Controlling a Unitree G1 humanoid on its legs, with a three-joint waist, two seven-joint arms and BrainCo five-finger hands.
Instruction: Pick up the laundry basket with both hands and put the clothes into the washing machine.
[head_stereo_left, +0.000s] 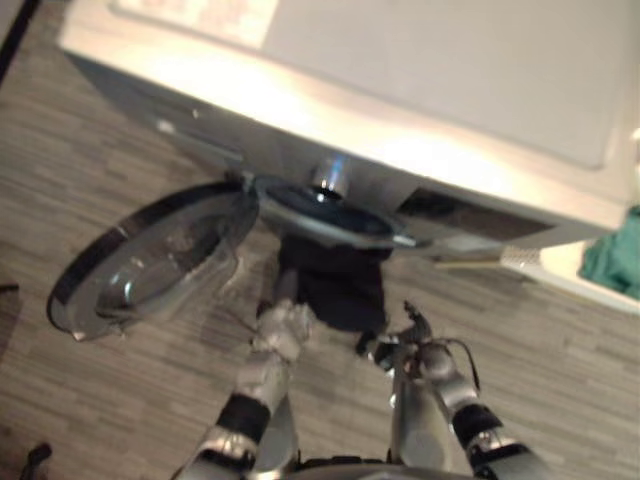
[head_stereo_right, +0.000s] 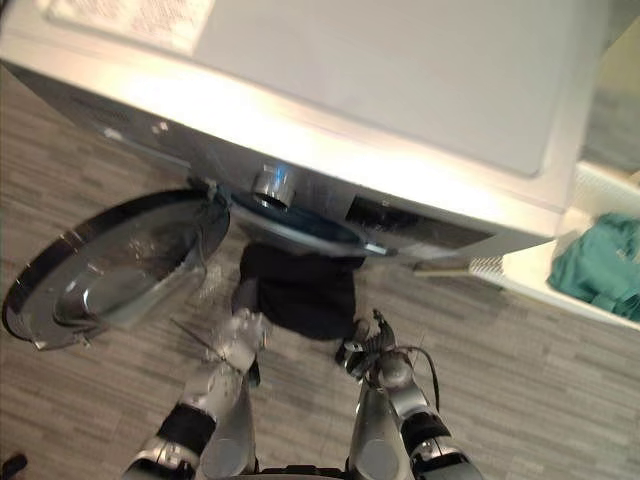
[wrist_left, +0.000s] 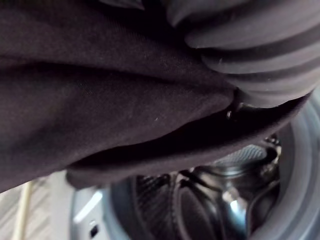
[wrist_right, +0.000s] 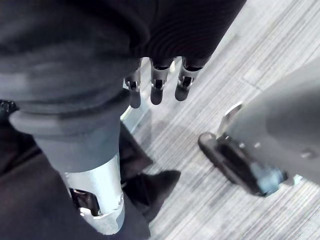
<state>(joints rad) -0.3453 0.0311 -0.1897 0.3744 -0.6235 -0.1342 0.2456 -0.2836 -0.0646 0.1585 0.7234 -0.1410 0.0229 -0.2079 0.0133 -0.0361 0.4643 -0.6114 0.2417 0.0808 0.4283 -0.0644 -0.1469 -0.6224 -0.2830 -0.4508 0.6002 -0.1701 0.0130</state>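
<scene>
A dark garment (head_stereo_left: 335, 285) hangs at the mouth of the front-loading washing machine (head_stereo_left: 420, 90), below its dark opening rim (head_stereo_left: 330, 215). My left hand (head_stereo_left: 285, 325) is against the garment's lower left edge; the cloth (wrist_left: 100, 90) drapes over it, with the steel drum (wrist_left: 210, 200) beyond. My right hand (head_stereo_left: 395, 345) is at the garment's lower right corner. Its fingers (wrist_right: 156, 92) hang straight and hold nothing, with dark cloth (wrist_right: 30, 200) beside the thumb. The white laundry basket (head_stereo_right: 530, 270) stands on the floor at the right and holds green clothes (head_stereo_right: 600, 265).
The machine's round door (head_stereo_left: 150, 260) stands swung open to the left, low over the grey plank floor (head_stereo_left: 120, 400). The machine's white top fills the far side.
</scene>
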